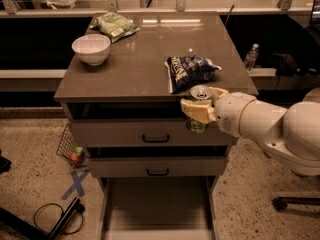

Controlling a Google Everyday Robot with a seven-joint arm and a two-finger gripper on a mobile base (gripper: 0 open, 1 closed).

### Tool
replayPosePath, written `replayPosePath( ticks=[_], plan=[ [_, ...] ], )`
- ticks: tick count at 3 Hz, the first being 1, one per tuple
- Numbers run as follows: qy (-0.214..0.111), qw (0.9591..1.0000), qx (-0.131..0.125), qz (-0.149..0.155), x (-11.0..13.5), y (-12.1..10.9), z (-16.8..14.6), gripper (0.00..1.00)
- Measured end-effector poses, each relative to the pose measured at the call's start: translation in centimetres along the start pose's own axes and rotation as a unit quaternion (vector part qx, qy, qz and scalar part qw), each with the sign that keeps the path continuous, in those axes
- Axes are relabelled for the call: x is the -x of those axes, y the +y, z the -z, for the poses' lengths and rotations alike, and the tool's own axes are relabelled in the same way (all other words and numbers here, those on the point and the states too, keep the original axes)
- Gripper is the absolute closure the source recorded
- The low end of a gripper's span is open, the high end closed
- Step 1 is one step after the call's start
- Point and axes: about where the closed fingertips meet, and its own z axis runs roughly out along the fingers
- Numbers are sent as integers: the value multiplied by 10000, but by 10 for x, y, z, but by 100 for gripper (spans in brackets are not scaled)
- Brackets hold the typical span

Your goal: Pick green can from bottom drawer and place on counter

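Green can [201, 93] is upright in my tool [198, 112], which is clenched around its body, the silver top showing above the fingers. I hold it in front of the counter's [135, 59] front edge, near the front right corner, with its top about level with the slab. The bottom drawer [157, 204] below is pulled out. Holding the can upright lets it stand once set down. A dark snack bag [190, 68] lies just behind that edge, so I judge the bare middle a safer spot.
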Motion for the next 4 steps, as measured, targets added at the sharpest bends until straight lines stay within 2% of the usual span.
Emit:
replayPosePath(
  ticks=[1, 2, 3, 4],
  plan=[
    [-5, 10000, 0, 2, 0, 0, 0, 100],
    [-186, 9998, 50, -3, 30, -3, -3, 100],
    [-474, 9988, 85, 8, 106, -14, -6, 100],
    [-648, 9979, -3, 33, 168, -44, -11, 100]
  ],
)
